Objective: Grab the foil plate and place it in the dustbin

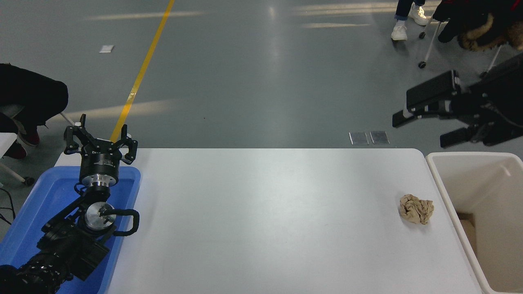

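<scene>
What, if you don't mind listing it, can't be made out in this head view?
- The foil plate: not visible anywhere; the dustbin is cut off by the right and bottom edges, so its contents cannot be checked.
- The right pincer: raised at the right edge, its arm cropped.
- The blue bin: largely covered by the parked left arm, whose left pincer is open.
- The paper ball: plainly visible on the table.
</scene>
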Robot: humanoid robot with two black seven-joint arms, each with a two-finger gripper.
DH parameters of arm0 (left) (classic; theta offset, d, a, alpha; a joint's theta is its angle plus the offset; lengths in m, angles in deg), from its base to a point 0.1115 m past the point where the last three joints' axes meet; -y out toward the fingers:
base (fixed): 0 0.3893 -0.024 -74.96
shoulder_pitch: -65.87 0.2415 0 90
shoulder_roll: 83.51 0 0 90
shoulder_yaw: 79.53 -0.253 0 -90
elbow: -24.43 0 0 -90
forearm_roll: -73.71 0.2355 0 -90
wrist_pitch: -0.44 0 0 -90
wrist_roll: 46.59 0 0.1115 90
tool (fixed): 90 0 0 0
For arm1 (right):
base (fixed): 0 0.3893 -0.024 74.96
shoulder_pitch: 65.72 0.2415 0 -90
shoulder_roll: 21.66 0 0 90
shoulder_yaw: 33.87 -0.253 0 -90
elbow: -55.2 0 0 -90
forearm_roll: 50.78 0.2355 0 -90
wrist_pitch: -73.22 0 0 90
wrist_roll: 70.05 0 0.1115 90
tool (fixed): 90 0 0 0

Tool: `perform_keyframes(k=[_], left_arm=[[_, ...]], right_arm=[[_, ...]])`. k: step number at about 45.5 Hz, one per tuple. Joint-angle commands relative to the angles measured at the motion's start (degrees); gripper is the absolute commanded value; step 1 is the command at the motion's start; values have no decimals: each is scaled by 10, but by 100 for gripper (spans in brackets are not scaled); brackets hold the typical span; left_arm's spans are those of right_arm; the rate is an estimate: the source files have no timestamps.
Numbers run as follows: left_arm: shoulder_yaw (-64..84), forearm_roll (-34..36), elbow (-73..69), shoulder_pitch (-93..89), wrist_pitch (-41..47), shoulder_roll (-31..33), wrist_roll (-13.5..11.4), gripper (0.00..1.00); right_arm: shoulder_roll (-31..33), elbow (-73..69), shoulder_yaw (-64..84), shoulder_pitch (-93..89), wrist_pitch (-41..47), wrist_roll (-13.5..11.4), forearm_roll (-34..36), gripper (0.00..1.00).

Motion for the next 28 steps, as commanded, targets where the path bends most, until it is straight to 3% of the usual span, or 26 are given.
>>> perform_keyframes(k=[1,18,28], left_arm=[[0,0,0,0,0,0,0,99],[0,0,0,0,0,0,0,99],[0,0,0,0,0,0,0,99]], right_arm=[[-7,-3,2,10,8,-3,4,100],[-14,-3,92,-78,-6,-7,5,100],[-56,-3,109,-83,-10,-7,60,100]])
